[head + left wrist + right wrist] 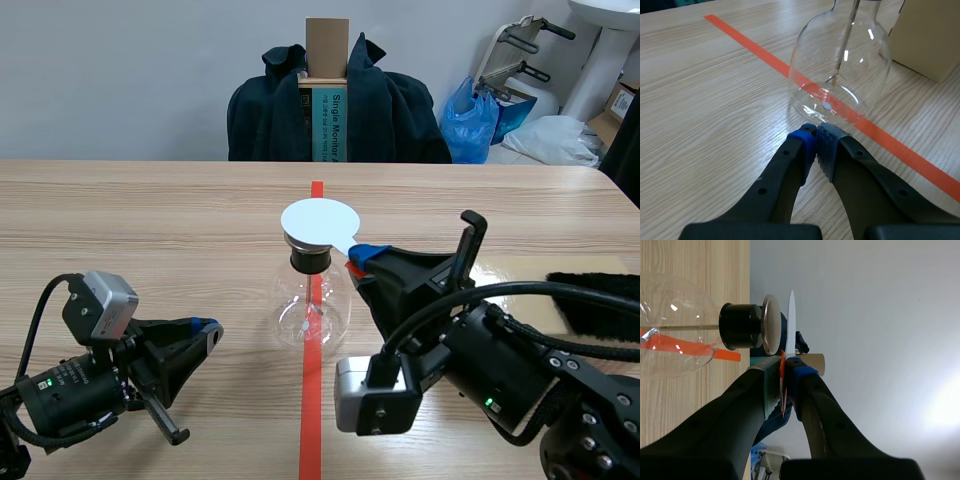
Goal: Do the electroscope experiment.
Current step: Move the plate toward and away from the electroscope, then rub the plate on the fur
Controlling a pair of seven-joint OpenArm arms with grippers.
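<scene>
In the scene view the thin white round disc (320, 220) hides the metal cap (771, 324) under it. The right wrist view shows the disc edge-on just above that cap, and whether they touch is hard to tell. The disc's grip is buried between the pads, showing only a red sliver. The left wrist view cuts off the neck of the clear round-bellied glass flask (310, 305).

The right gripper (362, 257) is rolled on its side at 4 o'clock of the disc. Its jaws pinch the disc's grip, one finger above and one below. The left gripper (816, 140) lies low at 9 o'clock of the flask, its pads pressed together on nothing.

The flask stands upright at the table's centre on the orange-red tape line (750, 47), black stopper (310, 260) upward. Its metal rod (847, 40) runs down the long axis. The disc lies flat, face up.
</scene>
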